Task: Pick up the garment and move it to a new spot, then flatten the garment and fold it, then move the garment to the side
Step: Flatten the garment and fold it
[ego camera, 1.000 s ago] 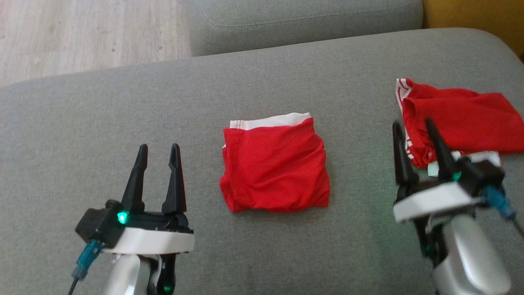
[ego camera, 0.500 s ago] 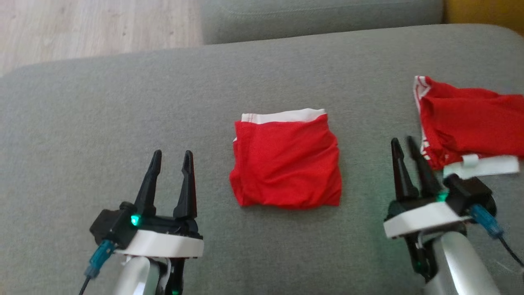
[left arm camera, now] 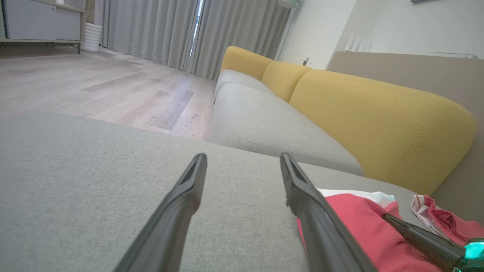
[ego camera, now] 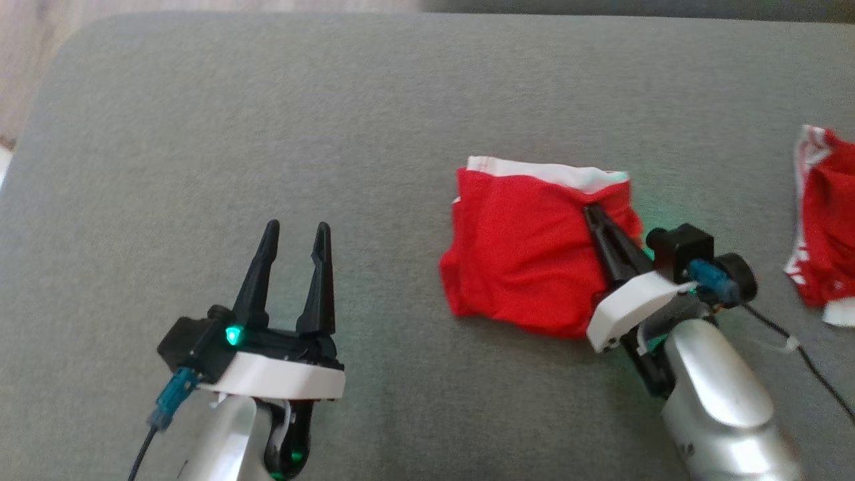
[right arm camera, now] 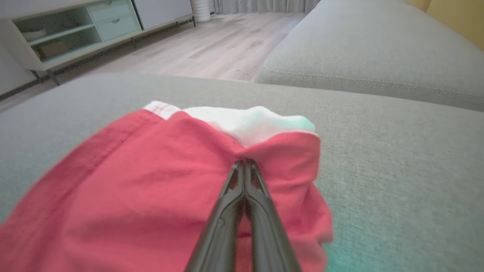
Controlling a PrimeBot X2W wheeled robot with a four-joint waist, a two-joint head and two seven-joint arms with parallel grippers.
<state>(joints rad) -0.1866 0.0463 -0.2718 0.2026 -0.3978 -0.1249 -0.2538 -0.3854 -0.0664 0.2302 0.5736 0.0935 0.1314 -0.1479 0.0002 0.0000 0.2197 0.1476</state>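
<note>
Right wrist view showed the right hand (right arm camera: 245,166) pinching the red shorts (right arm camera: 132,181) just below their white waistband (right arm camera: 242,121), a good firm spot, on the grey sofa (right arm camera: 397,170). The left hand (ego camera: 294,230) stood open. The cloth looked soft and floppy.

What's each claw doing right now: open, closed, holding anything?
Left claw: open, holding nothing.
Right claw: closed, pinching the folded red garment near its white waistband.
</note>
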